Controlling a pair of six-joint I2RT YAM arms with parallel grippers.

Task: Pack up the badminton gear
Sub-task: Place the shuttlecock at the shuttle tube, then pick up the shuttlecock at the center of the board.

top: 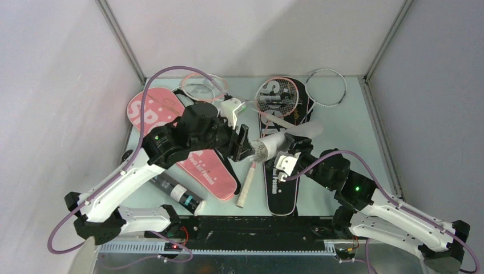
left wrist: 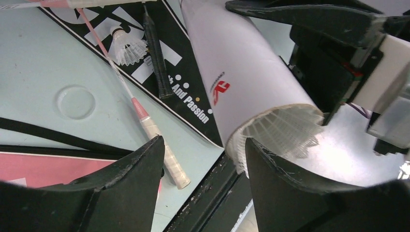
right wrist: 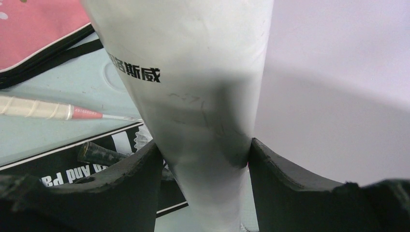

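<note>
My right gripper [right wrist: 205, 144] is shut on a white shuttle tube [right wrist: 193, 58], holding it slanted above the black "SPORT" cover [top: 281, 191]. A white feather shuttlecock [left wrist: 280, 129] sits in the tube's open mouth with its skirt sticking out. My left gripper [left wrist: 203, 141] is open at that mouth; its right finger [left wrist: 275, 174] is against the skirt, and nothing lies between the fingers. In the top view the left gripper [top: 242, 144] and right gripper [top: 283, 154] flank the shuttlecock [top: 261, 151]. A pink racket's white grip [left wrist: 174, 169] lies on the table below.
A pink cover [top: 151, 111] lies at the left under my left arm. A black shuttle tube [top: 171, 188] rests near the front left. A loose shuttlecock [left wrist: 126, 48] and a dark racket handle [left wrist: 157, 58] lie on the black cover. A white racket [top: 326, 88] lies at the back.
</note>
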